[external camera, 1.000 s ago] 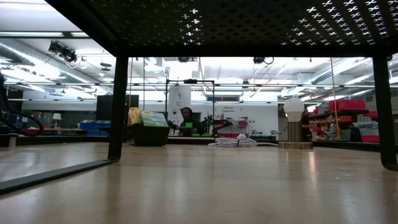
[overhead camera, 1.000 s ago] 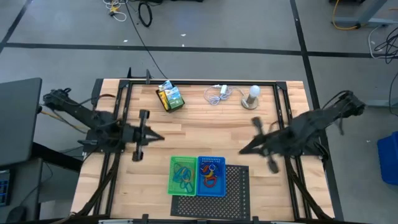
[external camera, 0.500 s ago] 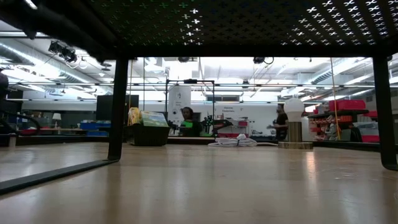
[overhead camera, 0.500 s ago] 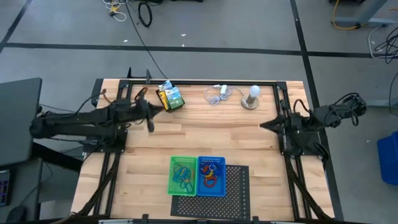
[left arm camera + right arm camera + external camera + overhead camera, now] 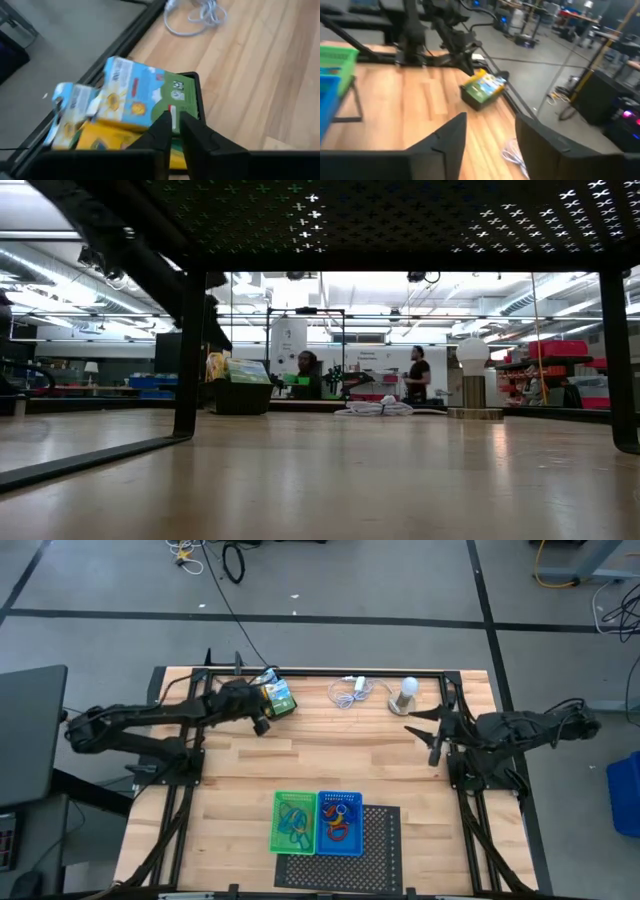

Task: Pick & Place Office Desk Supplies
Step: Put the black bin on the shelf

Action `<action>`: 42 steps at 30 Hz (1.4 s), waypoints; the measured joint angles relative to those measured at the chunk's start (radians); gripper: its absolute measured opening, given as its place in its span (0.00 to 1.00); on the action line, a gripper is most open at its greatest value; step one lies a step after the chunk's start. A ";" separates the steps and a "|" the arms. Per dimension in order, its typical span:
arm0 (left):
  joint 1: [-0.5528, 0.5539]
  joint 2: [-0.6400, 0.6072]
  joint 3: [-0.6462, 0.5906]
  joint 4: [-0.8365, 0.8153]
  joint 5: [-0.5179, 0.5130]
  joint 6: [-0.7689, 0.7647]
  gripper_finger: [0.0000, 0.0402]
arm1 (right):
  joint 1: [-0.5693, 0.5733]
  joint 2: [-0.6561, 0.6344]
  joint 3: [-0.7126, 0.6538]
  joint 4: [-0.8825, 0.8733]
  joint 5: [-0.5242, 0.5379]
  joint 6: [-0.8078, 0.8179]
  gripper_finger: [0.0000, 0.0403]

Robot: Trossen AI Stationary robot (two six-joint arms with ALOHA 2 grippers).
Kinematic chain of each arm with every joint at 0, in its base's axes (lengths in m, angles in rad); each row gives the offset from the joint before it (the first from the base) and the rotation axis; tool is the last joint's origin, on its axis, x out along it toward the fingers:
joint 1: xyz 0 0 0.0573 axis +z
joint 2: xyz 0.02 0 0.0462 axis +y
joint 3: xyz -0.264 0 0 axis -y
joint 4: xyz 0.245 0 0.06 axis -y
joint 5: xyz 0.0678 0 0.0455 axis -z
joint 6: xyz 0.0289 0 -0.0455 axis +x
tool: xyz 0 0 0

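**Left tool at the crayon box, right tool hanging back**

High view: left tool [image 5: 262, 718] sits right at the yellow-green crayon box [image 5: 277, 697] in the black tray at the counter's [image 5: 330, 755] far edge. Green tray [image 5: 293, 822] and blue tray [image 5: 340, 823] hold loops near the front.

Left wrist view: fingers [image 5: 192, 131] nearly together, a slim gap, gripping nothing.

Right wrist view: right tool [image 5: 490, 142] fingers well apart, empty.

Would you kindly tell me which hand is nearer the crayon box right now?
Left. The left hand sits right beside the crayon box, while the right hand is across the table, near the white bulb.
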 joint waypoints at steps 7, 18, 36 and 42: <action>-0.004 0.185 0.162 -0.161 -0.032 0.073 0.24 | -0.078 0.000 0.000 -0.031 -0.037 -0.006 0.49; -0.030 0.328 0.236 -0.250 -0.128 0.148 0.43 | -0.129 0.000 0.000 -0.053 -0.082 -0.012 0.44; -0.071 0.301 0.319 -0.395 -0.078 0.171 0.50 | -0.199 0.000 0.000 -0.081 -0.169 0.009 0.44; -0.070 0.309 0.334 -0.427 0.042 0.166 0.50 | -0.207 0.000 0.000 -0.090 -0.183 0.020 0.44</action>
